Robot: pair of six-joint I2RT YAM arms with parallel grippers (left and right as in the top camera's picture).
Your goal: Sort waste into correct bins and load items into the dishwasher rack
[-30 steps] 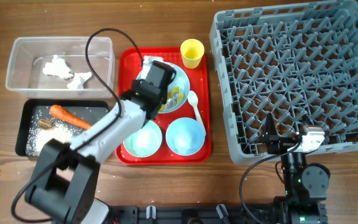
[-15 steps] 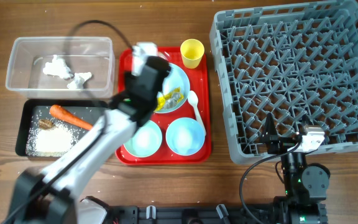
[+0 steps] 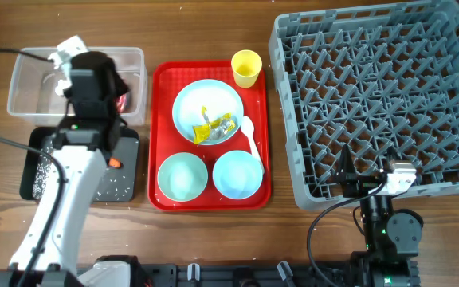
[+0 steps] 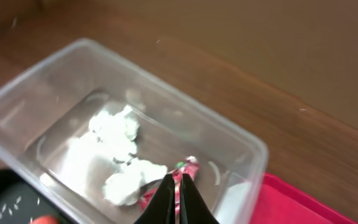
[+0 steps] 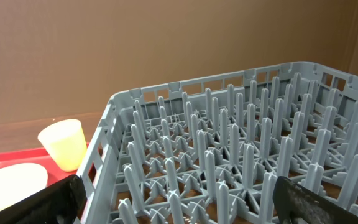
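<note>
My left gripper (image 3: 124, 100) is shut on a red wrapper (image 4: 188, 171) and holds it over the clear tub (image 3: 22, 60) of crumpled white tissue (image 4: 120, 134). The black tray (image 3: 127, 171) holds rice (image 3: 42, 171) and an orange carrot (image 3: 115, 163), mostly hidden under my arm. The light-blue plate (image 3: 190, 104) carries a yellow wrapper (image 3: 204, 127) and a silver wrapper (image 3: 224, 123). A white spoon (image 3: 251, 135), a yellow cup (image 3: 246, 68) and two bowls (image 3: 182, 177) (image 3: 237, 174) sit on the red serving tray. My right gripper (image 5: 182, 208) is open at the grey rack's (image 3: 373, 96) front edge.
The red serving tray (image 3: 162, 80) lies between the bins and the rack. The rack also fills the right wrist view (image 5: 229, 137), with the yellow cup (image 5: 64, 143) to its left. Cables run near the front table edge.
My left arm has swung left from over the plate to the clear tub, carrying the red wrapper with it. The right arm has not moved.
</note>
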